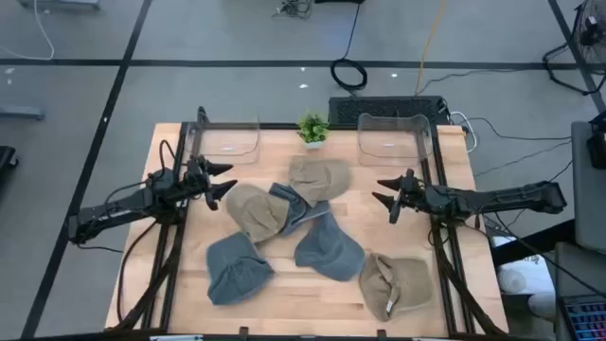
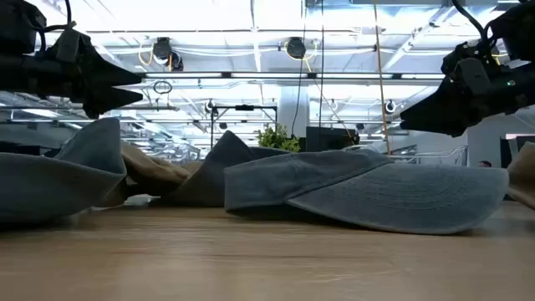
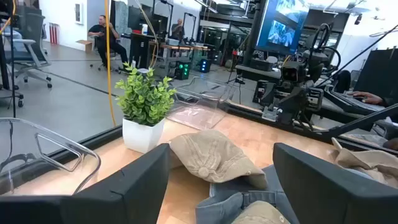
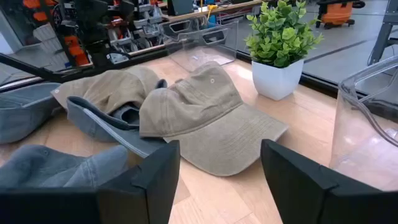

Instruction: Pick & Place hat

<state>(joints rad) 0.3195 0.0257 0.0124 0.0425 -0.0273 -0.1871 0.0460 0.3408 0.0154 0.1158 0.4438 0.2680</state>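
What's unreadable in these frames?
- High view: the blue cap in the middle pile is mostly under two tan caps, so its shape is unclear.
- Low view: the front blue cap blocks the caps and table behind it.
- Left wrist view: the clear bin is cut off by the frame edge.
- Right wrist view: the right bin is cut off too, so its contents are unseen.

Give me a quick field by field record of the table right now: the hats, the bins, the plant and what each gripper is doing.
hats: six caps, three tan, three blue-grey, loosely piled mid-table
tan cap nearest plant: crown up, free
front tan cap: apart from pile, near front edge
clear bins: two at back, no hat visible inside
plant: between bins, upright
left gripper: open, empty, above table left of pile
right gripper: open, empty, right of pile
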